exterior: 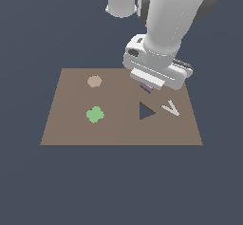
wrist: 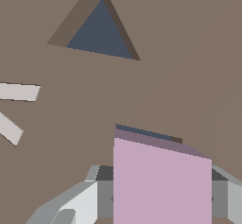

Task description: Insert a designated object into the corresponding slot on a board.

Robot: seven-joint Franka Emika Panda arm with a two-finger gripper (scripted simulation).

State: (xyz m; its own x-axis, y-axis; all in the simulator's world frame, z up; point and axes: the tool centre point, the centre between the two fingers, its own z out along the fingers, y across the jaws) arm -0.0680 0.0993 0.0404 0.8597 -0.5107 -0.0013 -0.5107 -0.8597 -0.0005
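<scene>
My gripper (exterior: 147, 87) is shut on the pink-lilac square block (wrist: 163, 185), with a grey finger (wrist: 90, 197) on either side of it. I hold the block low over the brown board (exterior: 71, 124), right at the dark square slot. Only a thin dark strip of the slot (wrist: 144, 132) shows past the block's far edge. In the exterior view the hand covers the slot, and only a sliver of the block (exterior: 147, 88) shows under it. I cannot tell whether the block touches the board.
A dark triangular cut-out (exterior: 145, 111) (wrist: 101, 31) lies close to the gripper. A white V-shaped piece (exterior: 171, 108) (wrist: 19, 91) lies beside it. A tan hexagon (exterior: 94, 81) and a green clover piece (exterior: 95, 115) sit at the exterior view's left.
</scene>
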